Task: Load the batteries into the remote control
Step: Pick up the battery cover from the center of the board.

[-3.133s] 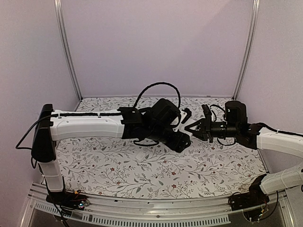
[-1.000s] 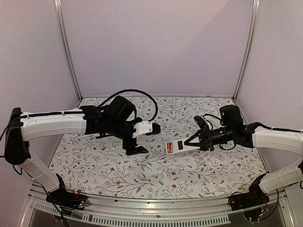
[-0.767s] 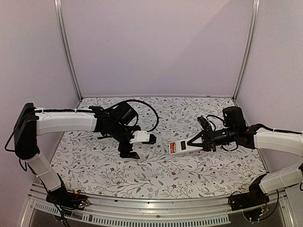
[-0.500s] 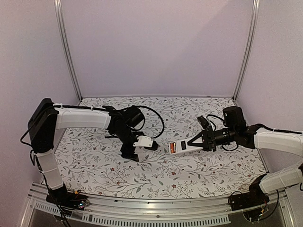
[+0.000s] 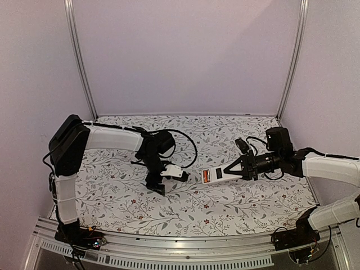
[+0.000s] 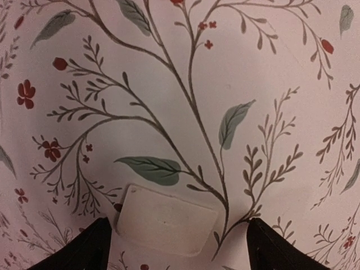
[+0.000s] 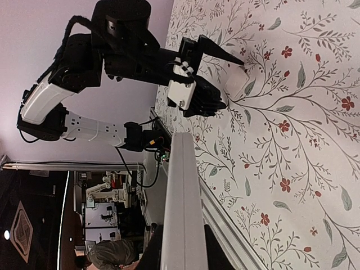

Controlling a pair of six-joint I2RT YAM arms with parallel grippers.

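Observation:
My right gripper [image 5: 241, 168] is shut on one end of the white remote control [image 5: 216, 175] and holds it level above the table, its open battery compartment facing up. In the right wrist view the remote [image 7: 183, 185] shows edge-on between my dark fingers [image 7: 154, 250]. My left gripper [image 5: 159, 183] points down at the table, open. Its fingertips [image 6: 93, 247] straddle a small flat white cover plate [image 6: 166, 219] lying on the cloth. That plate also shows in the right wrist view [image 7: 236, 81] below the left gripper [image 7: 205, 73]. Orange batteries are in view in the remote.
The table [image 5: 253, 197] is covered with a white cloth printed with leaves and red flowers. Metal posts [image 5: 79, 62] stand at the back corners, with purple walls on three sides. A slotted metal rail [image 5: 169, 253] runs along the near edge.
My left arm has drawn back from the remote, swung left and dropped to the table, with the open gripper now over the cover plate. My right gripper still holds the remote, almost still.

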